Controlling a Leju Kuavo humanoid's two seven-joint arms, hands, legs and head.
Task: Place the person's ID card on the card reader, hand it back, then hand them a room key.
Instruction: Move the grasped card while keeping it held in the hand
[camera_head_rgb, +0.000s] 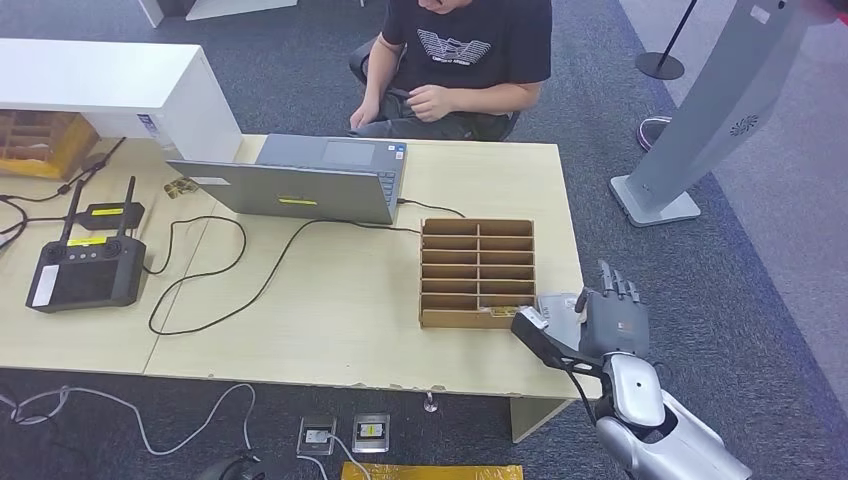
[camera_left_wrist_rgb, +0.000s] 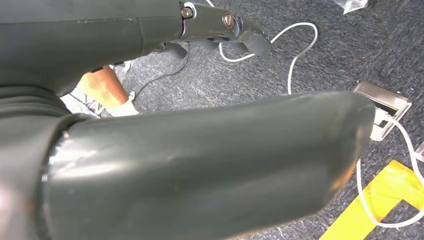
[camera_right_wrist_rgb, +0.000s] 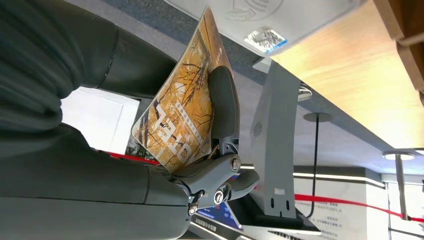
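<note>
Right wrist view: right hand (camera_right_wrist_rgb: 150, 165) pinches orange patterned card (camera_right_wrist_rgb: 182, 100), frame centre | step, judged: room-key handover | next: reach toward seated person (camera_head_rgb: 465, 60) | left hand (camera_left_wrist_rgb: 220, 22) curled, empty.

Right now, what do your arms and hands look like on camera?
The right arm is silver with rounded shells; a black cable runs along the wrist. The right hand has a grey back and darker fingers. In the wrist views, the left hand shows a thick dark-grey thumb, a ribbed cover and silver screws at the finger links.
</note>
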